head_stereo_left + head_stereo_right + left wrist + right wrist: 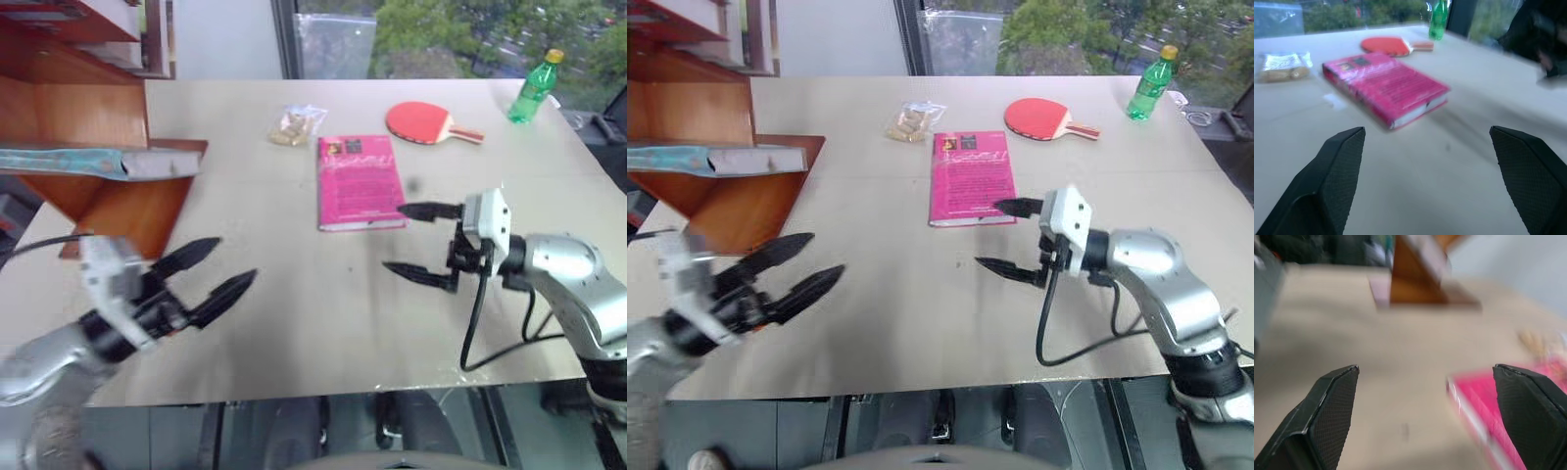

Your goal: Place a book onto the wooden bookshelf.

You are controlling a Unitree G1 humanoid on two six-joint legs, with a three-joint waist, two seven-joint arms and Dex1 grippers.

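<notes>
The teal-blue book (69, 162) lies flat on a board of the reddish-brown wooden bookshelf (113, 215) at the table's left side, its pale page edges facing the table's middle. My left gripper (235, 259) hangs open and empty over the table, in front of and to the right of the shelf, apart from the book. My right gripper (394, 238) is open too, holding nothing, its upper finger beside the near right corner of a pink book (359, 182). The right wrist view looks past the open fingers (1332, 406) toward the bookshelf (1415, 284).
On the beige table (294, 323) lie the pink book at centre, a bag of snacks (297, 124), a red table-tennis paddle (423, 122) and a green bottle (535, 88) at the far right. A black cable (477, 333) hangs off my right wrist. The table's near edge runs below both grippers.
</notes>
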